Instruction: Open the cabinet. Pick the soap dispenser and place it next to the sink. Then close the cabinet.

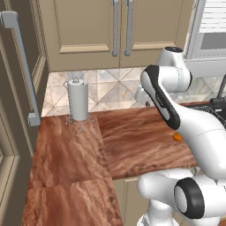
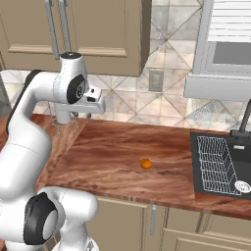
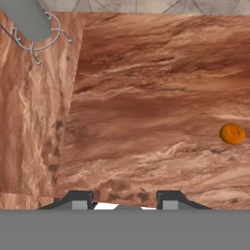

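The cabinet (image 1: 119,31) is closed: both beige doors sit flush, and the two grey bar handles (image 1: 122,26) stand side by side at the middle seam. So the step in hand is the first one, to open it. The soap dispenser is probably behind these doors, though I cannot confirm this.

The claw (image 3: 124,199) looks straight down at the brown table (image 3: 146,97). Its two dark tips stand a moderate gap apart, with nothing between them; it holds nothing. The hand is well below the handles.

To do this step well, the arm should rise and turn the hand toward the door fronts, so that the fingers come to either side of one bar. The two bars are near each other, so the approach must be centred on one only. Then pull along the arc of the door, not straight back.

The paper towel roll (image 1: 79,100) stands under the left door, and the orange ball (image 2: 146,163) lies between arm and sink (image 2: 220,166).
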Tool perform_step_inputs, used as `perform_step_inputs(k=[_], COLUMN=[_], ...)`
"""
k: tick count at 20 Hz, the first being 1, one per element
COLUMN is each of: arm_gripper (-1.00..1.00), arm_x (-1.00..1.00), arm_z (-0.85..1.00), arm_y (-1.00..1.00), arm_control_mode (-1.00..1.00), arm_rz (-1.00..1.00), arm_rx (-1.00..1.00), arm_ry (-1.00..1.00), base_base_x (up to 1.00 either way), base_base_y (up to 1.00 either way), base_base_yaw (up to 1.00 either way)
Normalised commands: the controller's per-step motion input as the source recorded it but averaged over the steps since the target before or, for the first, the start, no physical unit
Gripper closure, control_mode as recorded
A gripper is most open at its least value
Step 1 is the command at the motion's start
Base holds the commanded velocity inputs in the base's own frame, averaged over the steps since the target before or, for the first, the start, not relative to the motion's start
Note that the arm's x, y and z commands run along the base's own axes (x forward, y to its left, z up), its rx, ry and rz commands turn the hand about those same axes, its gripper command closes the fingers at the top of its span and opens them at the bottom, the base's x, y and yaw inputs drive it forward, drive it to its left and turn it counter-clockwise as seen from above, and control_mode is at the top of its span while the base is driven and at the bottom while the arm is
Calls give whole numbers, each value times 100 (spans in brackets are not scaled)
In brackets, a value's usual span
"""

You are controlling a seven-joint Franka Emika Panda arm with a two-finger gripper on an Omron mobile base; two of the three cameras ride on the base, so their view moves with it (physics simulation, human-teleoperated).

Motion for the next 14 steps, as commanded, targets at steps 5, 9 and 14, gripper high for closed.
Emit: perform_step_inputs(k=[5,9,14], arm_gripper=[-100,-100,-100], arm_x=[-9,-22,-27], arm_z=[0,8,29], arm_y=[6,24,26], arm_control_mode=[-100,-100,-100], arm_rz=[3,2,0], arm_rx=[0,0,0], arm_ry=[0,-6,-13], base_base_x=[0,0,0], base_base_y=[0,0,0], base_base_yaw=[0,0,0])
